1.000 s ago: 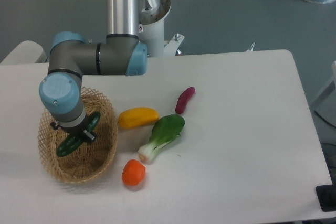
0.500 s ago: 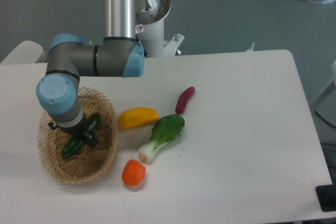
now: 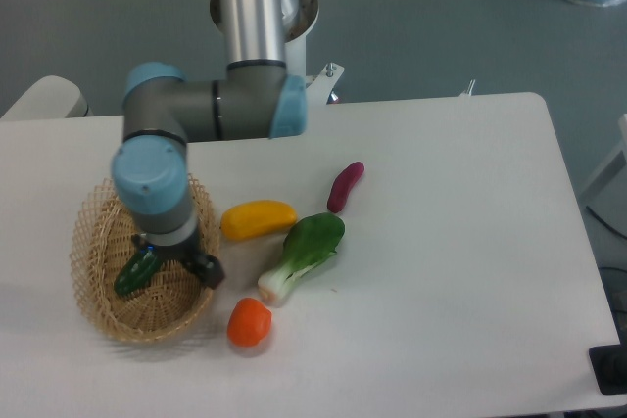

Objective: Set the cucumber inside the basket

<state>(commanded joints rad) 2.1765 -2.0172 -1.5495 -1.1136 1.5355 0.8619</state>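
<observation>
The dark green cucumber [image 3: 135, 273] lies inside the oval wicker basket [image 3: 90, 293] at the table's left, slanted, with its upper end hidden under my wrist. My gripper [image 3: 180, 261] hangs over the right half of the basket, just right of the cucumber. Its dark fingers [image 3: 209, 270] are spread apart and hold nothing, so it is open. One finger sits near the basket's right rim.
Right of the basket lie a yellow vegetable [image 3: 258, 219], a bok choy [image 3: 305, 254], an orange-red tomato [image 3: 249, 322] and a purple vegetable [image 3: 345, 186]. The arm's base [image 3: 284, 41] stands at the table's back edge.
The cucumber has been let go and stays in the basket. The gripper and wrist have shifted to the right, away from it, toward the basket's right rim.
</observation>
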